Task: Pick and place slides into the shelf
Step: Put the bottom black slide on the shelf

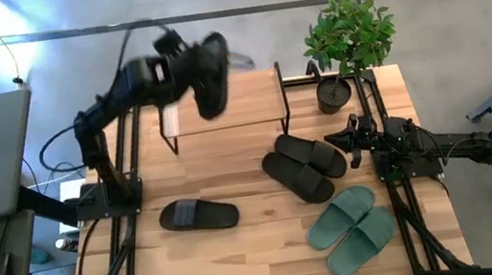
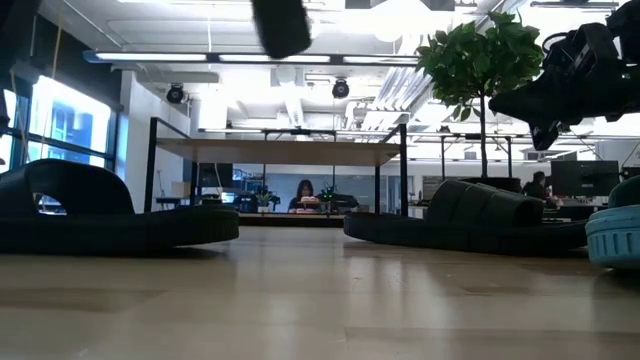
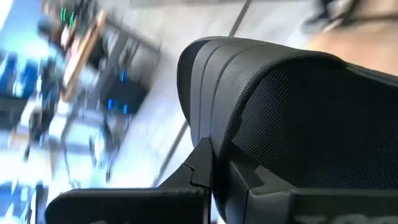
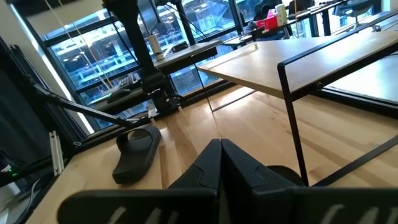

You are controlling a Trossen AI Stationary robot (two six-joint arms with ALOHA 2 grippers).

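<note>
Slides sit in three places across the surface point(image 1: 253, 252). Leftmost, a single black slide point(image 1: 198, 215) lies flat near the left arm's base. Above the shelf point(image 1: 242, 109), the left hand point(image 1: 186, 69) holds a second black slide point(image 1: 209, 75) aloft, fingers closed on its strap; the left wrist view shows that mesh strap point(image 3: 298, 124) filling the frame, a detail the high view blurs. The low view catches only the raised slide's tip point(image 2: 280, 25). Right of the shelf lies a black pair point(image 1: 303, 165), then a green pair point(image 1: 351, 229). The right hand point(image 1: 350, 137) rests beside a potted plant point(image 1: 349, 46), fingers closed and empty.
</note>
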